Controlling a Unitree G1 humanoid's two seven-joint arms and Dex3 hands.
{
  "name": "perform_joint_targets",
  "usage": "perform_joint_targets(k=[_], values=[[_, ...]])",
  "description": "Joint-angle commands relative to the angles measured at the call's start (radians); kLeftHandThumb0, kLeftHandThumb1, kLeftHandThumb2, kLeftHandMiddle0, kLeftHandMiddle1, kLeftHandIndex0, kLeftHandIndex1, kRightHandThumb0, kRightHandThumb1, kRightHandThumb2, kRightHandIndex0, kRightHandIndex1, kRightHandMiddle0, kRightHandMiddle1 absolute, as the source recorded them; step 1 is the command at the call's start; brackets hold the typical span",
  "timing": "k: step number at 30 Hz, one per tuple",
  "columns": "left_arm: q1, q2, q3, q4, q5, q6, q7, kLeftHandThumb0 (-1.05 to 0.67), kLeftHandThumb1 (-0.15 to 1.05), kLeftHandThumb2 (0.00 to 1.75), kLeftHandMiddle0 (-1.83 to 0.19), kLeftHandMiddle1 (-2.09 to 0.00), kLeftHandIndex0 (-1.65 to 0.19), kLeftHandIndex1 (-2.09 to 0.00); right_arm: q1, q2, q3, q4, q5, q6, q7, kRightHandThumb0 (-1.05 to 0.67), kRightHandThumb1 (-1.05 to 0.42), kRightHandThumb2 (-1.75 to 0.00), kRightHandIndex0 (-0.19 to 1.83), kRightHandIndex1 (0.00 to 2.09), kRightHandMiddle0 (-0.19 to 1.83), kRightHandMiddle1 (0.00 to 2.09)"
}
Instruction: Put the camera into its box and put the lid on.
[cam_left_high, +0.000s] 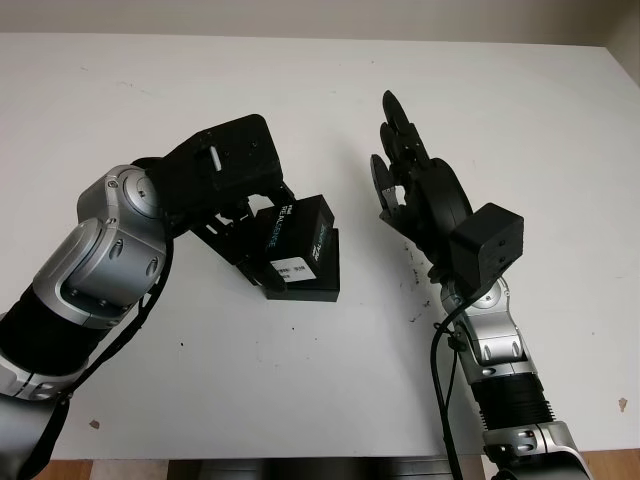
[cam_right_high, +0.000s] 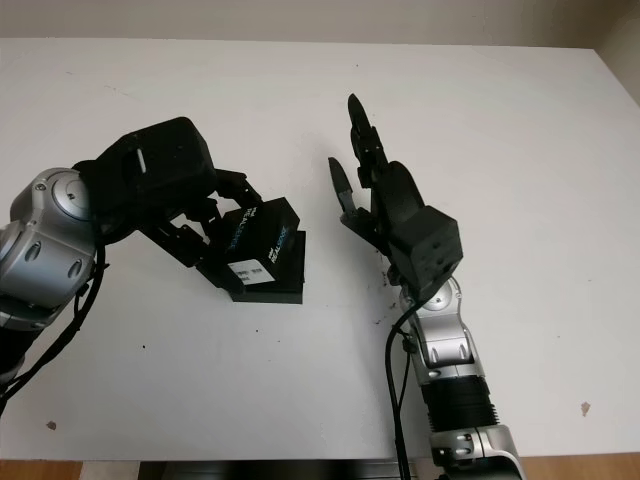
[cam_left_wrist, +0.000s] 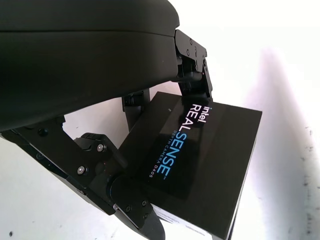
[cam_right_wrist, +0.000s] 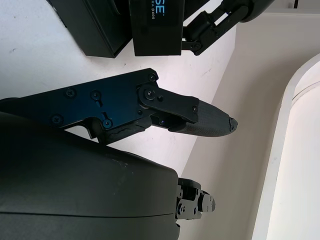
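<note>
My left hand (cam_left_high: 272, 240) is shut on the black box lid (cam_left_high: 297, 233), which is printed "Intel RealSense". Its fingers (cam_left_wrist: 192, 70) clamp the lid's two ends. The lid is tilted, with its lower edge over the black box base (cam_left_high: 318, 284) lying on the white table (cam_left_high: 500, 100). What is inside the base is hidden by the lid. My right hand (cam_left_high: 398, 165) is open, just right of the box and apart from it. From the right wrist, the lid (cam_right_wrist: 157, 25) and base (cam_right_wrist: 95, 30) lie beyond a finger (cam_right_wrist: 200, 117).
The table's front edge runs along the bottom of the head views, and its right edge shows at the top right corner. Small dark specks (cam_left_high: 413, 275) dot the surface near my right arm. A beige wall (cam_right_wrist: 235, 165) stands behind the table.
</note>
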Motion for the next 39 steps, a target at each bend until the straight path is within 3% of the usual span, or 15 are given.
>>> perform_joint_targets(k=[1, 3, 6, 10, 15, 28, 39], values=[[-0.017, 0.005, -0.038, -0.027, 0.008, 0.017, -0.011, -0.26, 0.95, 0.05, -0.14, -1.45, 0.05, -1.3, 0.007, 0.005, -0.002, -0.006, 0.002, -0.007, -0.001, -0.61, -1.05, -0.65, -0.06, 0.06, -0.05, 0.06], [-0.031, 0.006, -0.051, -0.038, 0.003, 0.045, -0.024, -0.3, 0.95, 0.05, 0.06, -1.11, 0.15, -1.07, 0.008, 0.007, -0.002, -0.006, 0.004, -0.007, -0.001, -0.61, -1.05, -0.65, -0.06, 0.05, -0.05, 0.06], [-0.037, 0.002, -0.043, -0.052, -0.026, 0.086, -0.04, -0.31, 0.96, 0.05, 0.09, -0.6, 0.19, -0.71, 0.006, 0.008, -0.001, -0.002, 0.001, -0.007, -0.004, -0.61, -1.05, -0.64, -0.07, 0.05, -0.05, 0.06], [-0.049, 0.003, -0.04, -0.071, -0.067, 0.14, -0.05, -0.31, 0.96, 0.05, 0.09, -0.25, 0.19, -0.37, 0.005, 0.011, 0.0, 0.0, -0.002, -0.002, -0.012, -0.62, -1.05, -0.64, -0.06, 0.06, -0.05, 0.06], [-0.064, 0.005, -0.036, -0.09, -0.115, 0.192, -0.038, -0.29, 0.96, 0.05, 0.09, -0.17, 0.19, -0.23, 0.003, 0.011, 0.003, 0.005, -0.009, -0.01, -0.016, -0.61, -1.05, -0.64, -0.05, 0.06, -0.05, 0.06], [-0.055, 0.04, -0.026, -0.12, -0.191, 0.175, -0.006, -0.32, 0.95, 0.05, 0.1, -0.11, 0.18, -0.21, -0.004, 0.013, 0.007, 0.019, -0.017, -0.005, -0.03, -0.61, -1.05, -0.64, -0.05, 0.06, -0.04, 0.06], [-0.133, 0.153, -0.114, -0.174, -0.23, 0.172, -0.098, -0.38, 0.98, 0.05, 0.09, -0.09, 0.18, -0.09, -0.015, 0.013, 0.006, 0.034, -0.026, -0.001, -0.045, -0.62, -1.05, -0.63, -0.04, 0.06, -0.02, 0.07]])
